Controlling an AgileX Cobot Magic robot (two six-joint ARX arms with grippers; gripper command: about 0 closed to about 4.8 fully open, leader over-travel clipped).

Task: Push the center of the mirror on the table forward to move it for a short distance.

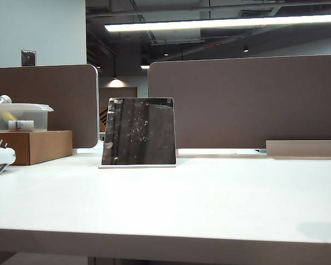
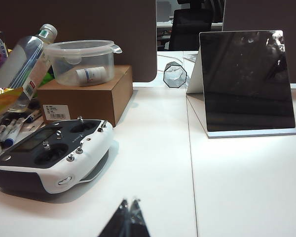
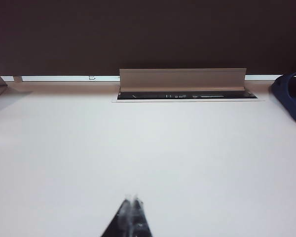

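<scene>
The mirror (image 1: 138, 131) is seen standing on the white worktop (image 1: 209, 204), tilted back on its thin white base, in front of the gap between two brown partition panels (image 1: 248, 102). Its dark face is marked with smudges. In the left wrist view the mirror (image 2: 247, 81) is shown ahead of the left gripper (image 2: 129, 203) and off to one side, well apart from it, with bare worktop between them. The left gripper's fingertips are seen pressed together, nothing held. Beside it a white remote controller (image 2: 49, 155) lies on the worktop, and behind that a brown cardboard box (image 2: 86, 96) carries a clear plastic container (image 2: 84, 61); a plastic bottle (image 2: 24, 61) leans nearby.

The right gripper (image 3: 132, 200) is likewise closed on nothing, hovering low over bare worktop and facing a hinged cable flap (image 3: 182, 84) at the rear edge. Only what may be the edge of the mirror's base is glimpsed at the border of that view. Neither gripper is visible in the exterior view.
</scene>
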